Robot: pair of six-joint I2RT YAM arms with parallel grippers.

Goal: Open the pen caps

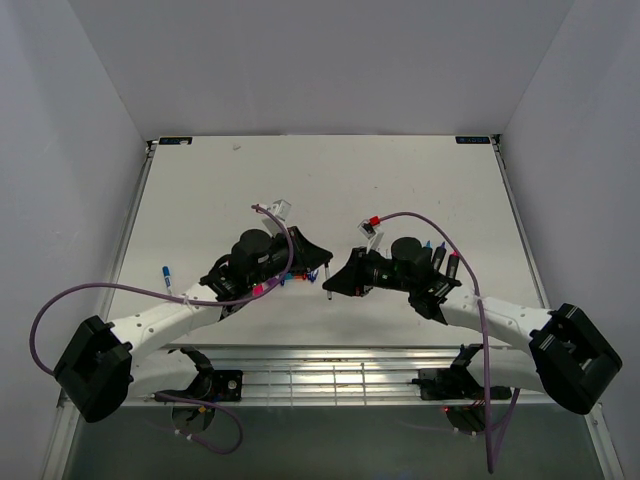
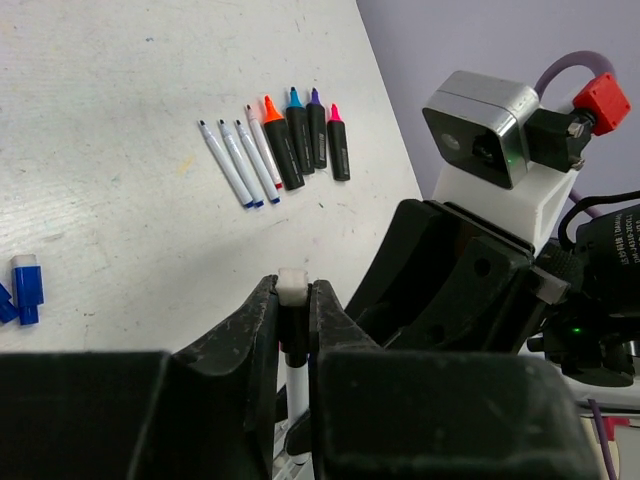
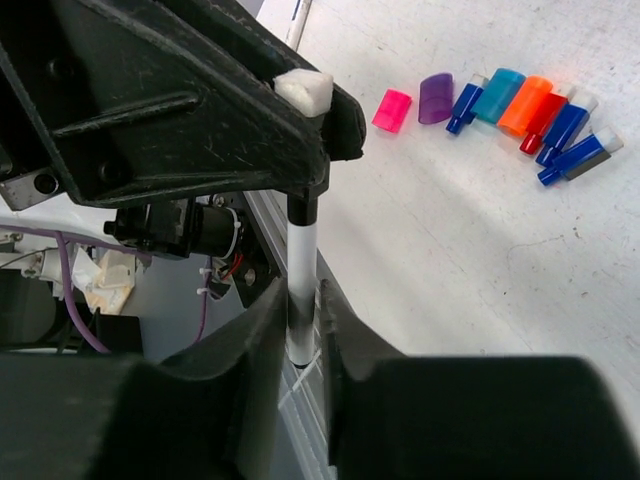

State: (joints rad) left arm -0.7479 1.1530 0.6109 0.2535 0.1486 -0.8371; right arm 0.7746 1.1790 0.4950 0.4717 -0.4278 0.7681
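Note:
Both grippers have one thin white pen [image 3: 300, 270] between them, above the table near its front edge. My left gripper [image 2: 293, 300] is shut on the pen's dark cap end with a white tip [image 2: 292, 285]. My right gripper [image 3: 303, 320] is slightly open around the white barrel. In the top view the left gripper [image 1: 320, 271] and the right gripper [image 1: 334, 286] meet at mid-table. Loose caps lie in a row on the table: magenta [image 3: 391, 109], purple [image 3: 436, 97], teal-blue [image 3: 497, 95], orange [image 3: 525, 105], a slim red one [image 3: 543, 120] and slim blue ones [image 3: 565, 125].
Four uncapped thin white pens [image 2: 240, 160] and several uncapped black highlighters [image 2: 300, 140] lie side by side beside the right arm. A small blue and white piece [image 1: 166, 272] lies alone at the table's left. A metal rail [image 1: 330, 375] runs along the front edge.

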